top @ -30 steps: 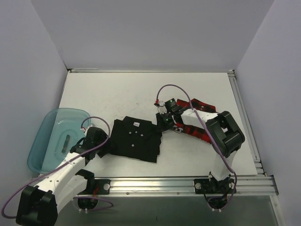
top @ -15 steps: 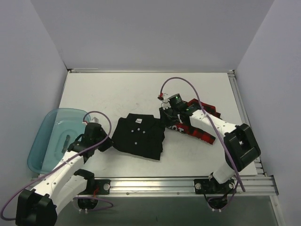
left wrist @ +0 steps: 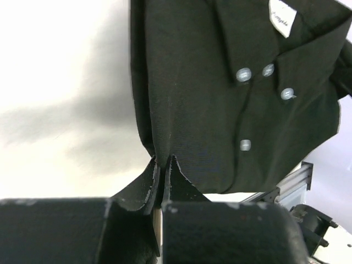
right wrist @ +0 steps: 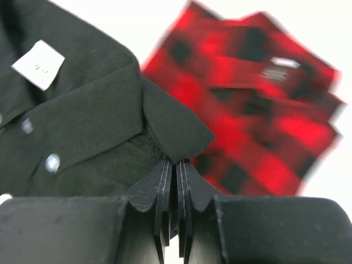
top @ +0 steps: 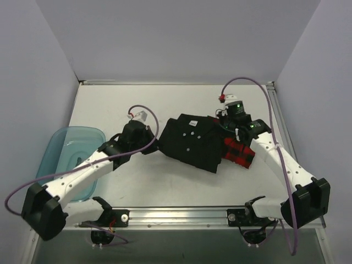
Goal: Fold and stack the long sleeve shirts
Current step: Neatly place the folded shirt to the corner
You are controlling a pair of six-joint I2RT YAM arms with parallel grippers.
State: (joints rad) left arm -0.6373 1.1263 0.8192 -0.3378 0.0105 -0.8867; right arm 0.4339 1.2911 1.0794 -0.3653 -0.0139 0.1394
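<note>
Shifted right over checked shirt (top: 240, 154), black shirt (top: 192, 146) spans sideways, collar far, left gripper (top: 155, 144) and right gripper (top: 221, 130) pinching it.

Bright, even light; the checked shirt (right wrist: 264, 110) is blurred.

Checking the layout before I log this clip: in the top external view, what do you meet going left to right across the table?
teal tub → left pincer → black shirt → red-check shirt
</note>
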